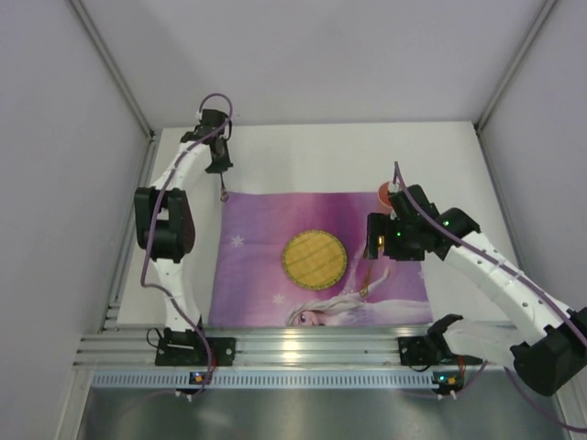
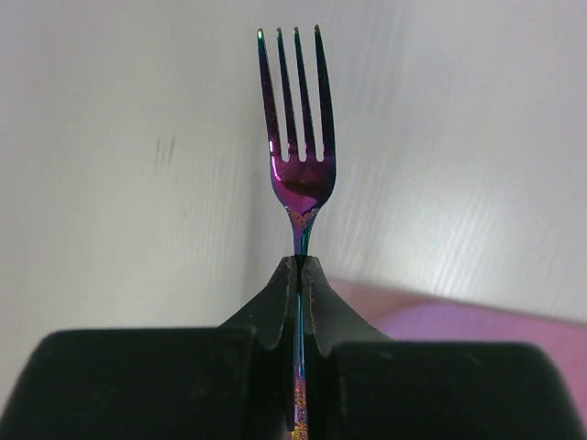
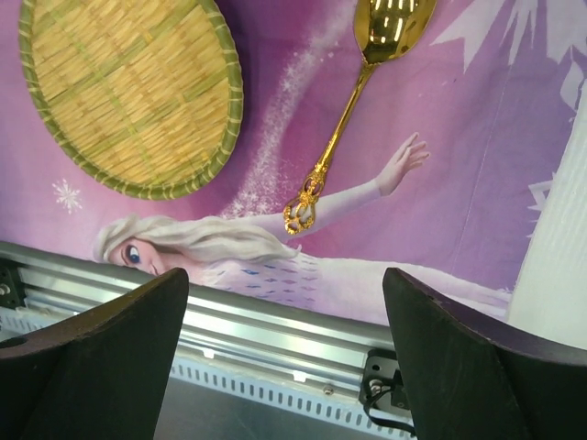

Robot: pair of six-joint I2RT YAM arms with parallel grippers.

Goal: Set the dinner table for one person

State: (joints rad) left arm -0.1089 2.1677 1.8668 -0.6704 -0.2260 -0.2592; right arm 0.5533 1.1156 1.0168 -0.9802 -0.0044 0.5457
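My left gripper (image 1: 220,170) is at the far left, over the white dinner table (image 1: 321,156) just beyond the placemat's far left corner. It is shut on the handle of an iridescent purple fork (image 2: 298,137), which sticks out past the closed jaws (image 2: 301,264); the fork also shows in the top view (image 1: 223,191). My right gripper (image 3: 284,280) is open and empty, held above the right side of the purple princess placemat (image 1: 266,229). A gold spoon (image 3: 344,119) lies on the mat ahead of it, right of a round woven yellow plate (image 3: 128,92).
An orange-red cup (image 1: 386,192) stands just behind the right wrist at the placemat's far right corner. A silver aluminium rail (image 3: 275,335) runs along the table's near edge. White walls enclose the table at the left, right and back.
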